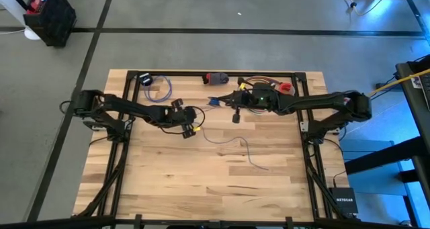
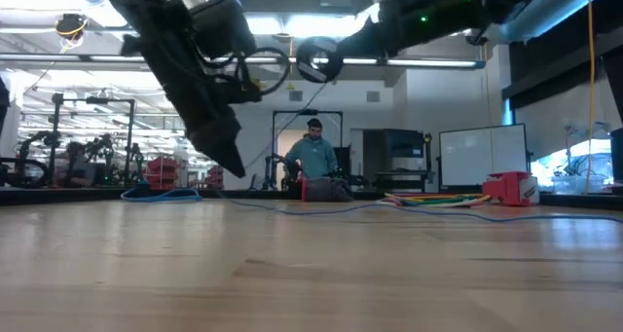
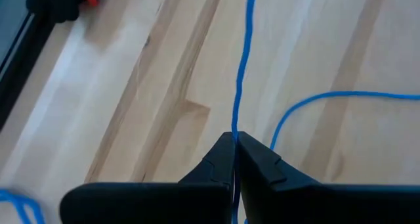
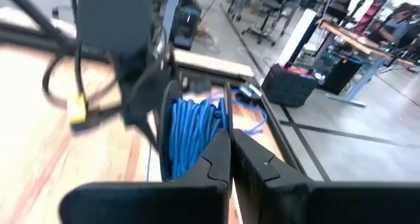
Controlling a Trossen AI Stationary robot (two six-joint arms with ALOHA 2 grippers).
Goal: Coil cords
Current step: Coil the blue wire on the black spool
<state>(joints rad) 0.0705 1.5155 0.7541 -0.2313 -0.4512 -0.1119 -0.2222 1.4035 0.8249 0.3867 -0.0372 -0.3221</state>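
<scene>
**Left jaws pinched on the wire, coil riding at the right**

From the high view, I have both arms reaching toward the middle of the desk (image 1: 168, 189). The left gripper (image 1: 188, 130) sits left of centre; the right gripper (image 1: 236, 116) hangs nearer the back edge. The thin cord (image 1: 252, 160) trails loose and squiggly across the bare wood between and in front of them.

The low view gives me little: both arms hang above the desk, a line of wire lies along the far edge, and a person stands in the room behind.

On the left wrist view, my jaws are pressed together on the wire (image 3: 241, 86), which runs straight away from the tips, with a second bend of it curving off beside.

On the right wrist view, the right jaws are pressed together too, and a bundle of wound loops (image 4: 190, 129) sits right at the tips; I think they pinch the rim of the spool those loops are wound on, but the angle is poor.

My worries: the wire is thin and may slip through the left pinch when I pull. The loose squiggles may snag or kink. A hard tug could drag the wound loops off the right side.
</scene>
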